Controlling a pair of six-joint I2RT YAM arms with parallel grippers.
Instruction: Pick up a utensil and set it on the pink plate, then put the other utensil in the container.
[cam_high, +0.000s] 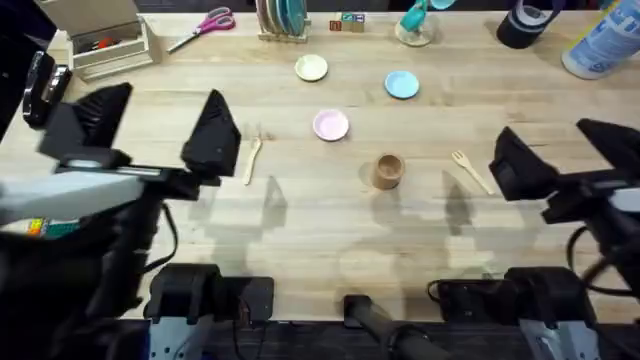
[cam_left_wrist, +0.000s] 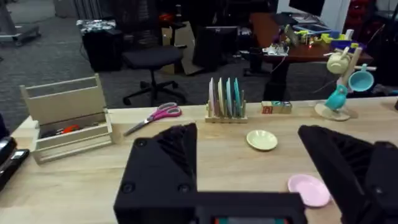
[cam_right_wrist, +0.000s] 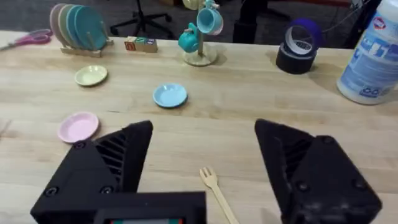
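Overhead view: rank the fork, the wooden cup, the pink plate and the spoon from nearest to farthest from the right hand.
Measured from the right hand:
1. Fork, just beside it toward the table's middle.
2. Wooden cup, farther in, near the centre.
3. Pink plate, beyond the cup and farther back.
4. Spoon, across the table by the left hand.

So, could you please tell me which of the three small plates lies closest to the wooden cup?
The pink plate; the blue and cream-yellow plates sit farther back.

Left hand (cam_left_wrist: 249, 168) open, pink plate (cam_left_wrist: 309, 190) partly behind its right finger, cream plate (cam_left_wrist: 262, 139) beyond
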